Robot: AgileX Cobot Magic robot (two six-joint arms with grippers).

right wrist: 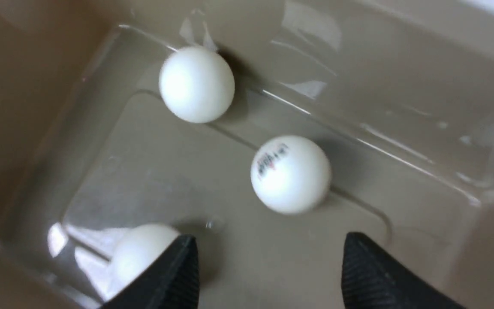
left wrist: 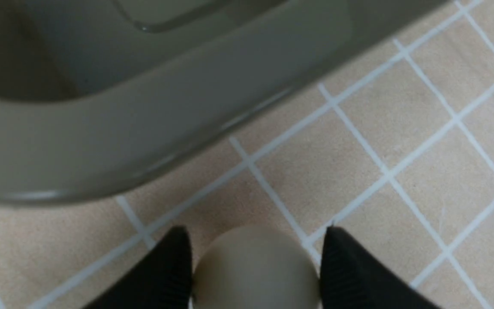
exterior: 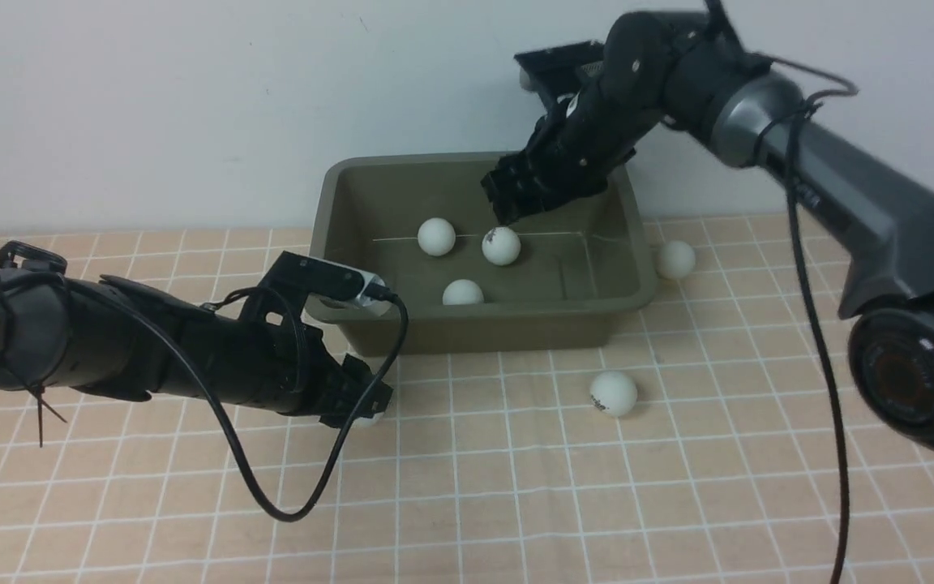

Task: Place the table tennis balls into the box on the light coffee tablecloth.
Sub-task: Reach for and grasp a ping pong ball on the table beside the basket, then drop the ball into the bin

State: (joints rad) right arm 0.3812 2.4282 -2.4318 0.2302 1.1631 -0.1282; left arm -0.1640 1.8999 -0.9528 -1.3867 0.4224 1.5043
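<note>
The olive-green box (exterior: 475,331) stands on the light coffee tablecloth (exterior: 516,487) and holds three table tennis balls (exterior: 436,237) (exterior: 501,246) (exterior: 463,292). My right gripper (exterior: 507,212) hangs open inside the box over the logo ball (right wrist: 290,174), with nothing between its fingers (right wrist: 174,274). Two more balls lie on the cloth, one right of the box (exterior: 675,259) and one in front of it (exterior: 613,393). My left gripper (exterior: 362,405) is low at the box's front left corner. Its fingers (left wrist: 350,270) press both sides of a ball (left wrist: 255,268) that rests on the cloth.
The box's rounded rim (left wrist: 101,141) sits just beyond the left gripper's tips. A black cable (exterior: 272,495) loops from the left wrist down onto the cloth. A white wall (exterior: 191,97) rises right behind the box.
</note>
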